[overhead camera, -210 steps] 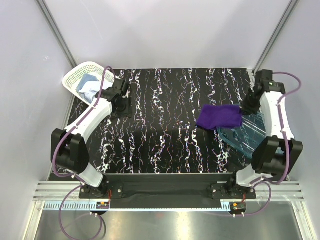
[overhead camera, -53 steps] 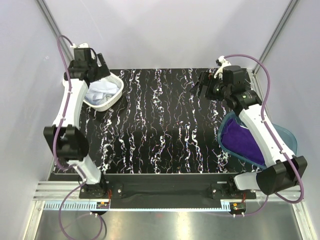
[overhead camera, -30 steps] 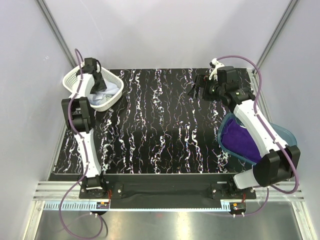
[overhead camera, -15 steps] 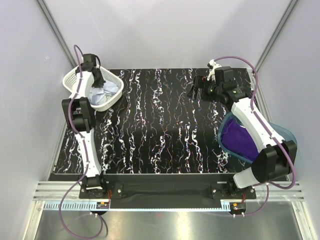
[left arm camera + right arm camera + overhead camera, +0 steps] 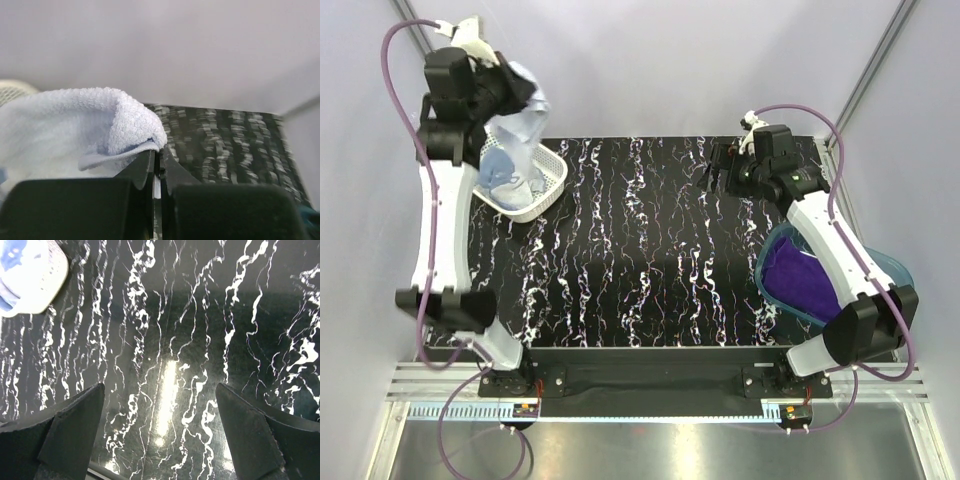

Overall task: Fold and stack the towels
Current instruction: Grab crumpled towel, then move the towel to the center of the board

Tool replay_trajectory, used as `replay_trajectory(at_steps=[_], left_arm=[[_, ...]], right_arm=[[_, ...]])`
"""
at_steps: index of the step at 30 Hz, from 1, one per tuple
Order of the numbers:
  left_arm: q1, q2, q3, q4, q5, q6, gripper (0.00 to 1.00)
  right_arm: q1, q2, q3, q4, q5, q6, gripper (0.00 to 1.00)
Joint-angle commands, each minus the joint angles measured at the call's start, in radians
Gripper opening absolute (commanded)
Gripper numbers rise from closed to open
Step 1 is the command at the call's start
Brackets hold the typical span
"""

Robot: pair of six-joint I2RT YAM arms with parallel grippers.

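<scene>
The left gripper [image 5: 156,167] has risen high above the white lattice basket [image 5: 548,188], jaws clamped on a fold of the light blue towel [image 5: 525,125], which hangs crumpled down into the basket. The right gripper [image 5: 718,172] hovers with fingers spread wide above the table [image 5: 640,260], black with white veining. A purple towel [image 5: 800,275] lies in a translucent blue tub [image 5: 898,272]. Pale grey walls surround the table.

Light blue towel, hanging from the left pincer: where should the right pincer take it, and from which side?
Likely its free side edge, low down, coming from the table side. The left pincer pinches one top fold, so the light blue towel drapes down into the basket; the open right pincer is on that side.
</scene>
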Motion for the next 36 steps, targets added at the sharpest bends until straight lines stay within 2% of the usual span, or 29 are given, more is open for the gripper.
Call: replay_trajectory(at_steps=[1,4,5,7,8,10,11,13,14,15,19,21,22,27,33,36], left_arm=[[-0.113,-0.124,-0.178,0.009,0.119,-0.012,0.0],[-0.214,-0.279,-0.368,0.052,0.159,-0.03,0.0],[-0.242,-0.318,-0.515,0.069,0.171,-0.039,0.0],[-0.331,-0.431,-0.696,0.136,0.167,-0.052,0.0],[-0.355,-0.462,-0.873,0.162,0.158,-0.075,0.0],[-0.402,-0.513,-1.025,0.248,0.13,-0.115,0.06],[-0.405,-0.534,-1.151,0.268,0.121,-0.169,0.1],[-0.405,-0.537,-1.225,0.287,0.096,-0.21,0.23],[-0.403,-0.533,-1.243,0.255,0.069,-0.222,0.26],[-0.403,-0.531,-1.239,0.234,0.055,-0.218,0.37],[-0.403,-0.528,-1.159,0.108,-0.109,-0.161,0.62],[-0.393,-0.513,-1.121,0.055,-0.212,-0.139,0.66],[-0.383,-0.489,-1.098,0.052,-0.224,-0.135,0.67],[-0.339,-0.395,-1.113,0.068,-0.232,-0.161,0.65],[-0.345,-0.385,-1.22,0.118,-0.142,-0.205,0.61],[-0.359,-0.419,-1.249,0.071,-0.206,-0.201,0.62]], right_arm=[[0.007,-0.05,0.078,-0.048,0.033,0.004,1.0],[0.005,-0.085,0.061,-0.071,0.07,0.03,1.0],[0.005,-0.093,0.057,-0.09,0.102,0.039,0.99],[0.005,-0.104,0.057,-0.124,0.134,0.043,1.0],[0.007,-0.104,0.052,-0.143,0.147,0.038,1.0],[0.005,-0.107,0.032,-0.146,0.136,0.02,1.0],[0.005,-0.104,0.024,-0.156,0.123,0.016,1.0],[0.005,-0.093,0.002,-0.158,0.112,0.013,1.0],[0.004,-0.09,-0.018,-0.15,0.096,0.015,1.0],[0.005,-0.081,-0.029,-0.143,0.086,0.018,1.0],[0.008,-0.017,-0.066,-0.1,0.015,0.035,0.94],[0.019,0.054,-0.066,-0.078,-0.006,0.046,0.87],[0.031,0.08,-0.062,-0.074,-0.005,0.049,0.78],[0.111,0.285,-0.002,-0.015,-0.02,0.03,0.59],[0.129,0.509,0.179,0.037,-0.088,-0.02,0.49],[0.129,0.555,0.198,0.038,-0.077,-0.031,0.51]])
